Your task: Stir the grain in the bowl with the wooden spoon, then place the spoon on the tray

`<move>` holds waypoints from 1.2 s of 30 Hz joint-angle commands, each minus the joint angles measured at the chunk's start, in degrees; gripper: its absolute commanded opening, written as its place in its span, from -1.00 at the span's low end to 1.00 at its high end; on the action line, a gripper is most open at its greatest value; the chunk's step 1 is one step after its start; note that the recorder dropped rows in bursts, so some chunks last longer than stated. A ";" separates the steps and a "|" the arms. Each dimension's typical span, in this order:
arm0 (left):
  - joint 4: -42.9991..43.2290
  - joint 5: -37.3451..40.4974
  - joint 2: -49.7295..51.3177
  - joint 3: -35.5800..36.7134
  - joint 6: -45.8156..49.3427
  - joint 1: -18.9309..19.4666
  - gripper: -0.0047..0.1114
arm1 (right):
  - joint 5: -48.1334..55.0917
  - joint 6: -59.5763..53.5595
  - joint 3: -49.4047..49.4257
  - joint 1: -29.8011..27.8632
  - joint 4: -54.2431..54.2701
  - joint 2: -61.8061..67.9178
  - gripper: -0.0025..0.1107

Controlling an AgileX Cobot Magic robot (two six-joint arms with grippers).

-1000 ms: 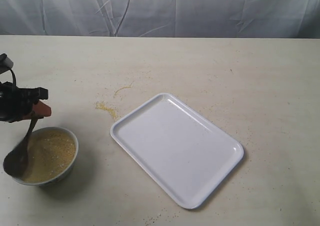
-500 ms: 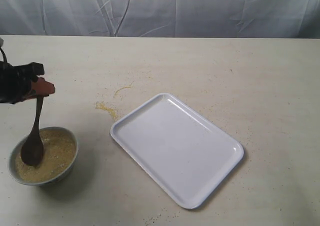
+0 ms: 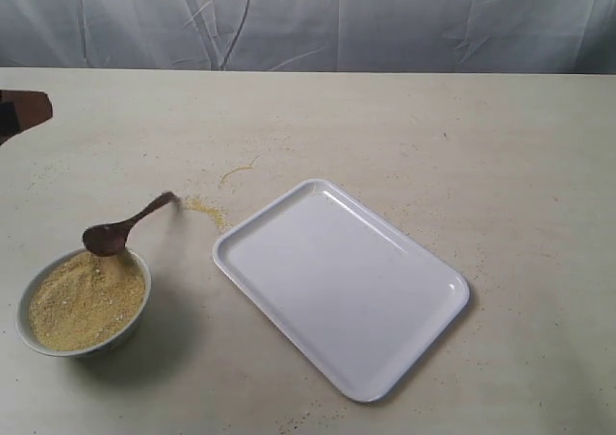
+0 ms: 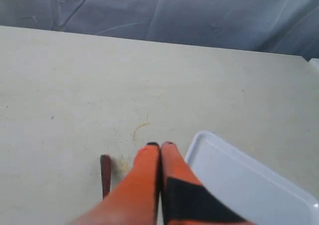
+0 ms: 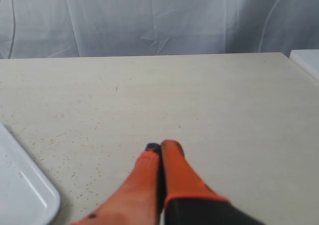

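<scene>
- Cut off at the far left edge of the exterior view: the left gripper (image 3: 29, 110), only a dark reddish-brown stub there.
- Clearer from its own wrist camera: orange fingers (image 4: 144, 170) pressed together, pinching nothing.
- Out of the exterior view altogether: the right gripper (image 5: 160, 146), likewise pressed together and empty in its wrist view.
- Well apart from the left gripper, lower and to the right in the exterior view: the wooden spoon (image 3: 125, 226), touched by neither gripper.
- Rests with its oval end on the far rim of the bowl (image 3: 141, 312), over the heaped grain (image 3: 85, 298); handle slanted away toward a patch of spilled granules (image 3: 204, 207).
- Hard to tell whether the handle's tip touches the table (image 3: 433, 127).
- Just beside the bowl, set at an angle: the tray (image 3: 342, 286), spoon not yet on it.
- Pale beige tabletop, dusted with stray granules.
- Behind it, a wrinkled white cloth backdrop (image 3: 385, 21).
</scene>
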 commanded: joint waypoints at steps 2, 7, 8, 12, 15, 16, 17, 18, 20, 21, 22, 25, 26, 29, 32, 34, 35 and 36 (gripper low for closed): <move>-0.68 -8.01 -0.23 1.15 -0.21 0.08 -0.92 | -0.77 -0.07 0.12 0.17 -0.05 -0.37 -0.96; -0.44 -9.71 -0.23 1.15 -2.20 0.08 -0.92 | -0.77 -0.07 0.12 0.17 -0.05 -0.37 -0.96; -0.44 -9.86 -0.12 1.15 -3.12 0.08 -0.92 | -0.77 -0.07 0.12 0.17 -0.05 -0.37 -0.96; 5.10 -9.63 2.95 -2.22 -8.45 -0.02 -0.92 | -0.77 -0.07 0.12 0.17 -0.05 -0.37 -0.96; 15.44 -8.48 8.36 -7.38 -17.32 -0.02 -0.92 | -0.77 -0.07 0.12 0.17 -0.05 -0.37 -0.96; 19.50 -7.04 10.57 -9.63 -20.63 -0.02 -0.92 | -0.77 -0.07 0.12 0.17 -0.05 -0.37 -0.96; 23.48 -5.38 12.91 -12.04 -23.92 -0.02 -0.92 | -0.77 -0.07 0.12 0.17 -0.05 -0.37 -0.96; 27.25 -3.78 15.34 -14.43 -27.28 -0.13 -0.92 | -0.77 -0.07 0.12 0.17 -0.05 -0.37 -0.96; 34.48 -1.95 19.58 -18.66 -33.03 -1.75 -0.92 | -0.77 -0.07 0.12 0.17 -0.05 -0.37 -0.96; 39.18 -1.50 21.86 -20.96 -36.38 -3.23 -0.92 | -0.77 -0.07 0.12 0.17 -0.05 -0.37 -0.96; 43.29 -1.39 23.53 -23.11 -39.24 -4.74 -0.92 | -0.77 -0.07 0.12 0.17 -0.05 -0.37 -0.96; 57.58 -1.66 29.25 -28.35 -49.42 -10.85 -0.92 | -0.77 -0.07 0.12 0.17 -0.05 -0.37 -0.96; 61.03 -2.18 30.95 -29.92 -52.42 -13.04 -0.92 | -0.77 -0.07 0.12 0.17 -0.05 -0.37 -0.96; 65.40 -2.60 35.67 -34.24 -55.23 -18.22 -0.92 | -0.77 -0.07 0.12 0.17 -0.05 -0.37 -0.96; 65.95 -2.60 40.00 -37.72 -55.23 -22.10 -0.92 | -0.77 -0.07 0.12 0.17 -0.05 -0.37 -0.96; 67.32 -3.17 42.72 -39.42 -55.23 -23.73 -0.92 | -0.77 -0.07 0.12 0.17 -0.05 -0.37 -0.96; 68.32 -3.17 44.13 -40.48 -55.23 -24.73 -0.91 | -0.77 -0.07 0.12 0.17 -0.05 -0.37 -0.96; 68.94 -3.17 45.45 -41.09 -55.23 -25.30 -0.87 | -0.77 -0.07 0.12 0.17 -0.05 -0.37 -0.96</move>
